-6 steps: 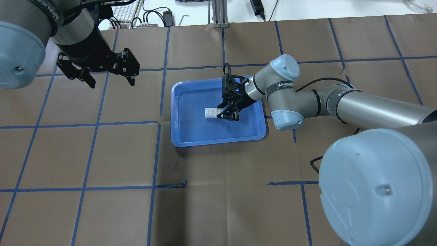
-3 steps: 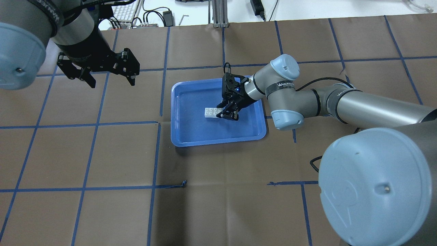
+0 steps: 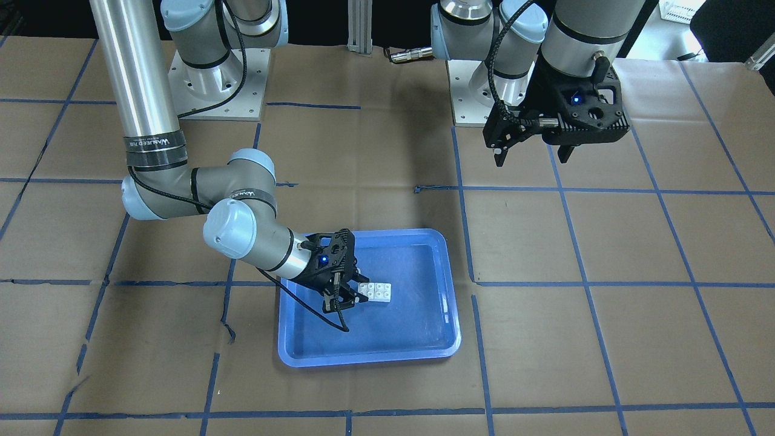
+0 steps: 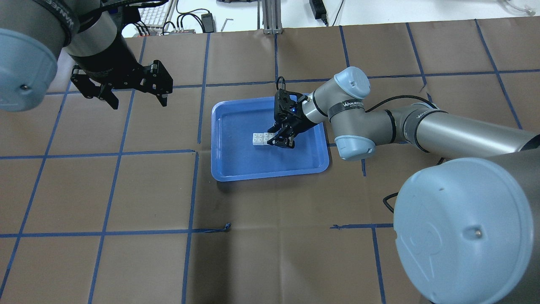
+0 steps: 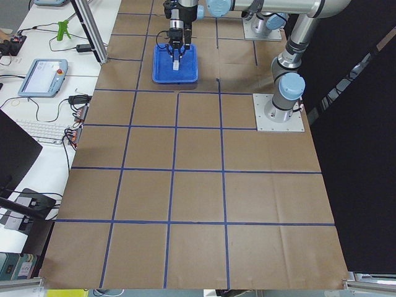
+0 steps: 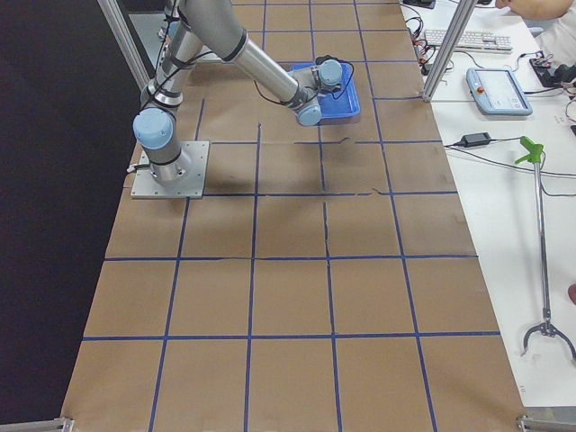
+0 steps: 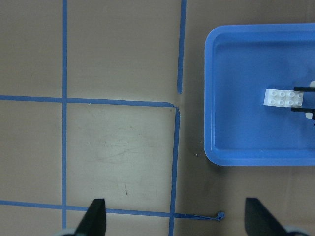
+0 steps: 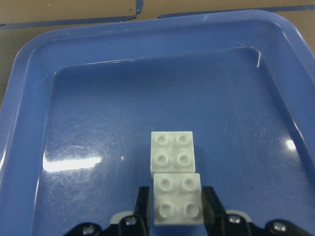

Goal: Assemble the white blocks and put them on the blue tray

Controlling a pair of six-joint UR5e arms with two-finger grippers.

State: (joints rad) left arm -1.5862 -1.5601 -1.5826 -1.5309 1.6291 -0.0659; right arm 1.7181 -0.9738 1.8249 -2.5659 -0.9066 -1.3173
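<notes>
The two white blocks [image 4: 261,138] sit end to end as one pair over the floor of the blue tray [image 4: 270,175]. My right gripper [image 4: 280,142] is opening around the end of the pair nearest it. In the right wrist view the near block [image 8: 177,204] sits between the fingers [image 8: 209,206] and the far block [image 8: 172,152] sticks out ahead. I cannot tell whether the pair touches the floor. It also shows in the front view [image 3: 375,292] and the left wrist view [image 7: 283,97]. My left gripper [image 4: 137,101] is open and empty, high over the table to the tray's left.
The table is brown paper with a blue tape grid [image 4: 196,152]. A keyboard and cables [image 4: 156,17] lie beyond the far edge. The arm bases [image 3: 218,85] stand at the robot's side of the table.
</notes>
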